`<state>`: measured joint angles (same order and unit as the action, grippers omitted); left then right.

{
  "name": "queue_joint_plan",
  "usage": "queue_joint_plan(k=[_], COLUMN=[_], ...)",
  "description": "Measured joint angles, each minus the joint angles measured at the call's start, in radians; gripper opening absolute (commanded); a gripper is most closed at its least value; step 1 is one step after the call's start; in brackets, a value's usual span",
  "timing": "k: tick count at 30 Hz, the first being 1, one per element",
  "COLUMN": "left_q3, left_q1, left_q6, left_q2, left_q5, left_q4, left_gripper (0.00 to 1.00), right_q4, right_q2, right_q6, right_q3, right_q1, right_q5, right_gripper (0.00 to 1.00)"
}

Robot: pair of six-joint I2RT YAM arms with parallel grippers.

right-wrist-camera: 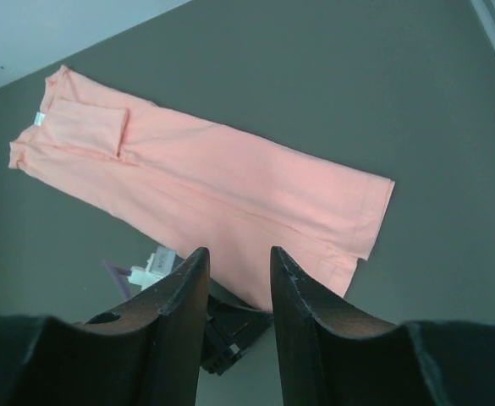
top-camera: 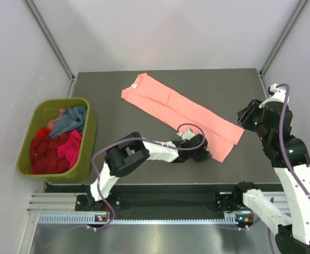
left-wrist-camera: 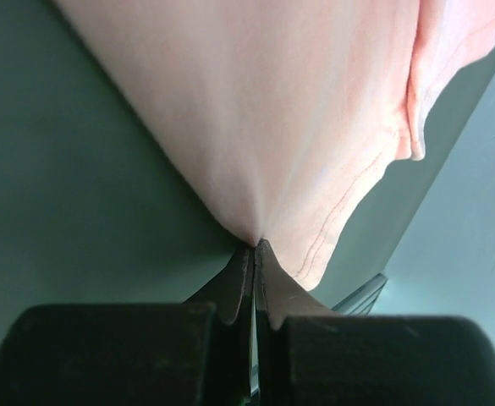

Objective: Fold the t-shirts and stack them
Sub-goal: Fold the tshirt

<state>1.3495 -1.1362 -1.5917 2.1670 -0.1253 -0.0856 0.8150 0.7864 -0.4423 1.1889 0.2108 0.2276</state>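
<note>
On the dark table [top-camera: 107, 90], my left gripper [top-camera: 201, 153] pinches the pink t-shirt [top-camera: 181, 114] at its near bottom corner.

The pink t-shirt lies flat in the middle of the table as a long thin strip with a sleeve tucked in, so I think the first folds are done. My left gripper's fingers are pressed together on the cloth by the hem. My right gripper [top-camera: 248, 117] hangs over the right side of the table, fingers a little apart, holding nothing. The strip is not yet folded short, and I see no stack. The other t-shirts [top-camera: 54, 145], red, bright pink and blue, lie heaped in the green bin [top-camera: 88, 137] on the left. Most of the job is left, I think.
</note>
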Motion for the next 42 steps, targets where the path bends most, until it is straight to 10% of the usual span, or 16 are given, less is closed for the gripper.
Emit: queue_joint_plan(k=[18, 40, 42], left_q3=[-0.542, -0.706, -0.712], left_q1=[-0.037, -0.037, -0.037], left_q6=[0.092, 0.232, 0.245], left_q2=[-0.483, -0.796, -0.823], left_q5=[-0.068, -0.211, -0.224], left_q4=[0.138, 0.539, 0.590], left_gripper=[0.00, 0.00, 0.15], right_q4=[-0.015, -0.186, -0.206], right_q2=[0.009, 0.055, 0.062], right_q6=[0.050, 0.011, -0.007], right_q3=[-0.198, -0.522, -0.557], right_q1=[-0.005, 0.030, 0.053], right_q5=[-0.105, -0.384, -0.399], right_gripper=[0.36, 0.37, 0.37])
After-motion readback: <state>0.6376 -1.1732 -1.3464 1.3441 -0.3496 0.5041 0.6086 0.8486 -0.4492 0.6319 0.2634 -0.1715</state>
